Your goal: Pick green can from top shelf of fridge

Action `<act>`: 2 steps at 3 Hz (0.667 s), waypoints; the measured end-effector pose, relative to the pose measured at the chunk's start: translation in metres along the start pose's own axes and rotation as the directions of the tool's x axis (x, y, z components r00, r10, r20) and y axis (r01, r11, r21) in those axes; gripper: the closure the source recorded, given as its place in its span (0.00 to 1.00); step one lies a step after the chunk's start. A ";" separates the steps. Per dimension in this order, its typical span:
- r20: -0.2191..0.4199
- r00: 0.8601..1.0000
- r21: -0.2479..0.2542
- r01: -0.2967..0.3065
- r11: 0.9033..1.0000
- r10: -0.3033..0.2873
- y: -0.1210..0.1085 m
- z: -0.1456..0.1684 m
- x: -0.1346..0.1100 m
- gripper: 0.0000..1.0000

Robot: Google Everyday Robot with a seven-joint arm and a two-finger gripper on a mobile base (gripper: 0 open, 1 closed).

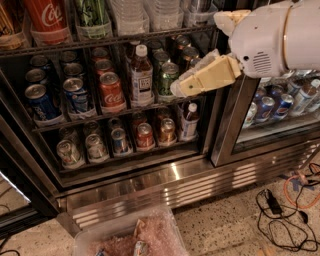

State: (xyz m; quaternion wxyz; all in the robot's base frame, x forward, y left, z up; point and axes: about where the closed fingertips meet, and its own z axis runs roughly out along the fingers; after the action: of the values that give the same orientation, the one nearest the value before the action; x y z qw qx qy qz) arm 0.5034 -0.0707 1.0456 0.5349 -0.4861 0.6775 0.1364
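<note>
Green can point(92, 14) not yet gripped, upright on top shelf point(150, 34) of fridge point(150, 182). Tool point(182, 87) below-right of green can, well apart, nothing seen in it; spread or pressed together: cannot tell. Reach, grasp, lift-out all left.
</note>
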 end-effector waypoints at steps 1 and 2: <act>0.000 1.000 0.000 0.000 1.000 0.000 0.000 0.000 0.000 0.00; 0.047 0.999 0.043 -0.020 0.999 0.018 -0.008 0.009 0.000 0.00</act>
State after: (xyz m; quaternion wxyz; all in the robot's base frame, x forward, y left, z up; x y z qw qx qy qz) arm 0.5154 -0.0683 1.0448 0.5596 -0.4645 0.6723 0.1381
